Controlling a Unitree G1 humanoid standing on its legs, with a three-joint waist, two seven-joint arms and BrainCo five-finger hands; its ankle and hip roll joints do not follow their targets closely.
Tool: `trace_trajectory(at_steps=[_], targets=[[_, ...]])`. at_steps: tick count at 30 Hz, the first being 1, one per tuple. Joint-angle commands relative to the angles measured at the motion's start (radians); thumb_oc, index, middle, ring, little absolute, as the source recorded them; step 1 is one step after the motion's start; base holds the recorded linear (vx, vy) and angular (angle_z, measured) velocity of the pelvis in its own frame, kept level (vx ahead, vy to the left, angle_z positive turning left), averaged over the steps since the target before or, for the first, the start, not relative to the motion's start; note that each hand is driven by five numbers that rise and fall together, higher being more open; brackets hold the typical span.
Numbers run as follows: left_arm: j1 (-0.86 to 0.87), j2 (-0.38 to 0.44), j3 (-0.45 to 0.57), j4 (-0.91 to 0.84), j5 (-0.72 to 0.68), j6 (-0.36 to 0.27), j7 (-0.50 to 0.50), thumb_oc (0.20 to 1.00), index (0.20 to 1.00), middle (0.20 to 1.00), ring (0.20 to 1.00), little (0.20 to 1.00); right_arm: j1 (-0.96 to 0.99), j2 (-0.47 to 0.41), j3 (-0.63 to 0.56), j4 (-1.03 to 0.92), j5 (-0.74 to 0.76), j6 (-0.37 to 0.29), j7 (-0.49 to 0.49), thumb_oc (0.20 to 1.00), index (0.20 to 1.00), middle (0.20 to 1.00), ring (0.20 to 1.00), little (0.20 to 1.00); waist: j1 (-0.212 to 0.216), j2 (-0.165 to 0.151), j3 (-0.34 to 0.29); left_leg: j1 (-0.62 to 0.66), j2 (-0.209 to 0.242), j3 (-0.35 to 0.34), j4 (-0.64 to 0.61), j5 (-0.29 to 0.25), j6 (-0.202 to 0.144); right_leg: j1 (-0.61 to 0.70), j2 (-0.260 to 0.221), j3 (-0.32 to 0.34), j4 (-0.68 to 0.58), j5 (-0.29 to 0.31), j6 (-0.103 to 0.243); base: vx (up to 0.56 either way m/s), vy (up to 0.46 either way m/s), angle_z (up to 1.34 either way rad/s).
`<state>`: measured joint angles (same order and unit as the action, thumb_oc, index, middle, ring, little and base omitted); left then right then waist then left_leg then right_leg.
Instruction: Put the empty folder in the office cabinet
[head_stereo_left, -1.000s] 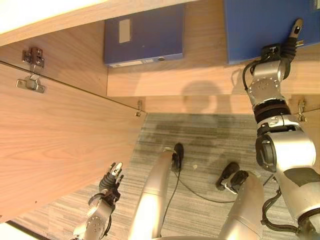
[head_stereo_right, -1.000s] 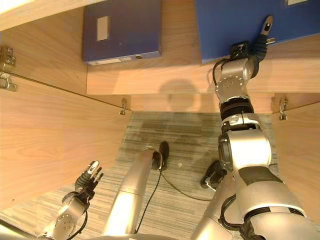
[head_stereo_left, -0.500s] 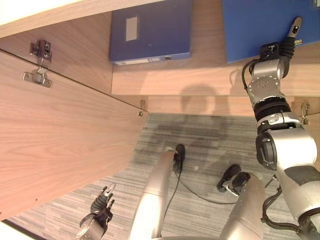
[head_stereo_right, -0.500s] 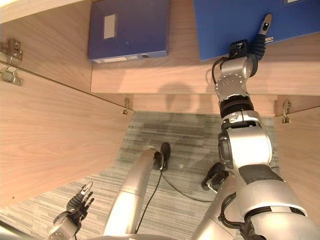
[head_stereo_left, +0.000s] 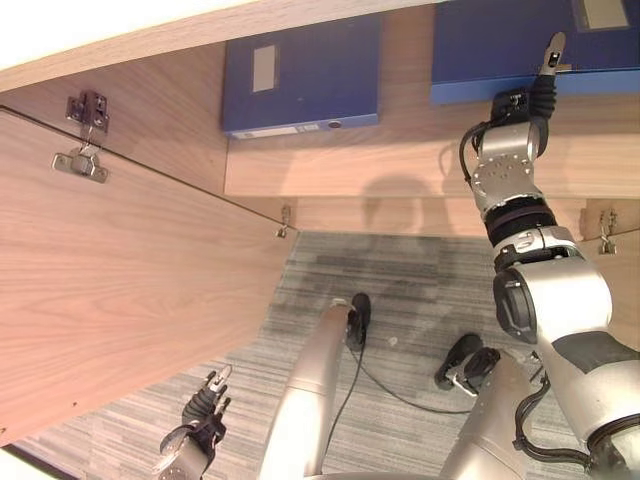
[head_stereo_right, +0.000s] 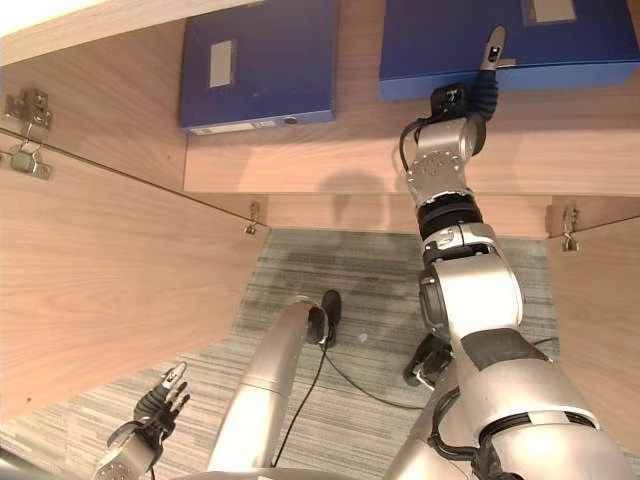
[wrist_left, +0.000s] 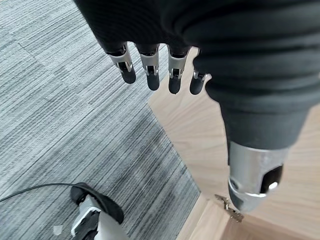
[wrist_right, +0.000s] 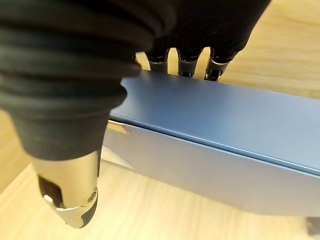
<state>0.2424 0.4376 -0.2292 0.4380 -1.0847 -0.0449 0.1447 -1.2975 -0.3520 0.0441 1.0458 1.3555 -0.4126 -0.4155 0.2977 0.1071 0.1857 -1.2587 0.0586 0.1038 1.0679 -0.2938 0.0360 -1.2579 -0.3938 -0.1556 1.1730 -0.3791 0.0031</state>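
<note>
Low down, left hand (head_stereo_left: 200, 415) hangs over the carpet (head_stereo_left: 400, 290), fingers loosely straight, holding nothing. Up on the cabinet shelf (head_stereo_right: 330, 150), right hand (head_stereo_right: 487, 75) is at the blue folder's front edge, thumb over its top; second folder (head_stereo_right: 260, 65) sits well apart to its left.

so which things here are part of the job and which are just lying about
Job:
folder lying on the cabinet shelf
right hand resting on the folder's near edge

Lying about:
second folder further left on the shelf
open cabinet door
left hand hanging low, fingers relaxed
</note>
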Motion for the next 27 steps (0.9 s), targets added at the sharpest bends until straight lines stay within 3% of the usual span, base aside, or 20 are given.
trace_trajectory(at_steps=[1,5,8,9,10,11,12,15,16,18,20,27], targets=[[0.011,0.057,0.034,0.044,-0.011,-0.016,-0.004,1.000,1.000,1.000,1.000,1.000,-0.042,-0.059,0.064,-0.140,-0.012,0.001,0.083,1.000,1.000,1.000,1.000,1.000,0.025,-0.015,0.044,0.003,0.021,-0.075,-0.040,-0.066,-0.018,0.062,-0.031,0.032,-0.078,0.026,0.050,0.00,0.000,0.00],[0.009,0.053,0.042,0.070,-0.015,-0.004,-0.020,1.000,1.000,1.000,1.000,1.000,-0.045,-0.094,0.143,-0.091,-0.045,0.073,0.128,1.000,1.000,1.000,1.000,1.000,0.023,-0.025,0.044,0.001,0.024,-0.075,-0.041,-0.061,-0.020,0.058,-0.033,0.030,-0.079,0.030,0.048,0.00,0.000,0.00],[0.005,0.064,0.051,0.100,0.006,0.013,-0.050,1.000,1.000,1.000,1.000,1.000,-0.078,-0.195,0.329,0.052,-0.259,0.262,0.190,1.000,1.000,1.000,1.000,1.000,0.023,-0.038,0.044,-0.003,0.026,-0.075,-0.049,-0.051,-0.022,0.050,-0.038,0.030,-0.085,0.037,0.046,0.00,0.000,0.00],[0.008,0.069,0.055,0.101,0.018,0.018,-0.061,1.000,1.000,1.000,1.000,1.000,-0.087,-0.226,0.397,0.064,-0.341,0.306,0.219,1.000,1.000,1.000,1.000,1.000,0.021,-0.042,0.044,-0.005,0.027,-0.075,-0.052,-0.047,-0.024,0.047,-0.039,0.029,-0.086,0.038,0.043,0.00,0.000,0.00],[0.007,0.066,0.055,0.101,0.019,0.018,-0.062,1.000,1.000,1.000,1.000,1.000,-0.091,-0.226,0.399,0.067,-0.342,0.308,0.221,1.000,1.000,1.000,1.000,1.000,0.021,-0.039,0.044,-0.006,0.027,-0.075,-0.052,-0.047,-0.024,0.046,-0.039,0.029,-0.086,0.038,0.043,-0.04,-0.017,0.00],[0.037,0.082,0.075,0.108,0.050,0.035,-0.102,1.000,1.000,1.000,1.000,1.000,-0.127,-0.316,0.603,0.082,-0.579,0.383,0.312,1.000,1.000,1.000,1.000,1.000,0.016,-0.052,0.044,-0.011,0.031,-0.074,-0.065,-0.034,-0.029,0.043,-0.039,0.023,-0.099,0.048,0.040,-0.05,-0.025,-0.02],[0.058,0.086,0.088,0.113,0.065,0.048,-0.130,1.000,1.000,1.000,1.000,1.000,-0.140,-0.368,0.737,0.052,-0.735,0.411,0.376,1.000,1.000,1.000,1.000,1.000,0.008,-0.062,0.042,-0.012,0.035,-0.075,-0.074,-0.026,-0.034,0.042,-0.038,0.017,-0.109,0.056,0.040,-0.07,-0.035,0.00],[0.095,0.080,0.123,0.143,0.085,0.074,-0.208,1.000,1.000,1.000,1.000,1.000,-0.158,-0.521,1.003,-0.103,-1.045,0.395,0.517,1.000,1.000,1.000,1.000,1.000,-0.010,-0.079,0.034,-0.008,0.039,-0.077,-0.100,-0.011,-0.046,0.050,-0.041,-0.002,-0.139,0.072,0.045,-0.03,-0.023,-0.04],[0.100,0.076,0.151,0.154,0.091,0.076,-0.240,1.000,1.000,1.000,1.000,1.000,-0.187,-0.595,1.152,-0.221,-1.215,0.392,0.589,1.000,1.000,1.000,1.000,1.000,-0.021,-0.089,0.029,0.003,0.040,-0.075,-0.131,0.000,-0.054,0.060,-0.040,-0.013,-0.170,0.082,0.052,-0.02,-0.018,-0.04],[0.093,0.072,0.163,0.161,0.095,0.070,-0.245,1.000,1.000,1.000,1.000,1.000,-0.195,-0.617,1.192,-0.253,-1.271,0.388,0.623,1.000,1.000,1.000,1.000,1.000,-0.027,-0.091,0.027,0.014,0.040,-0.072,-0.156,0.009,-0.059,0.072,-0.038,-0.022,-0.199,0.094,0.058,-0.03,-0.015,-0.03],[0.070,0.071,0.180,0.176,0.116,0.059,-0.264,1.000,1.000,1.000,1.000,1.000,-0.168,-0.634,1.229,-0.292,-1.346,0.389,0.696,1.000,1.000,1.000,1.000,1.000,-0.037,-0.094,0.029,0.068,0.045,-0.054,-0.250,0.042,-0.066,0.117,-0.028,-0.042,-0.294,0.143,0.081,-0.08,-0.011,-0.14],[0.031,0.075,0.184,0.182,0.138,0.045,-0.275,1.000,1.000,1.000,1.000,1.000,-0.115,-0.626,1.217,-0.337,-1.401,0.391,0.747,1.000,1.000,1.000,1.000,1.000,-0.054,-0.092,0.041,0.145,0.050,-0.038,-0.368,0.089,-0.074,0.186,-0.011,-0.070,-0.436,0.221,0.113,-0.05,0.010,-0.08]])
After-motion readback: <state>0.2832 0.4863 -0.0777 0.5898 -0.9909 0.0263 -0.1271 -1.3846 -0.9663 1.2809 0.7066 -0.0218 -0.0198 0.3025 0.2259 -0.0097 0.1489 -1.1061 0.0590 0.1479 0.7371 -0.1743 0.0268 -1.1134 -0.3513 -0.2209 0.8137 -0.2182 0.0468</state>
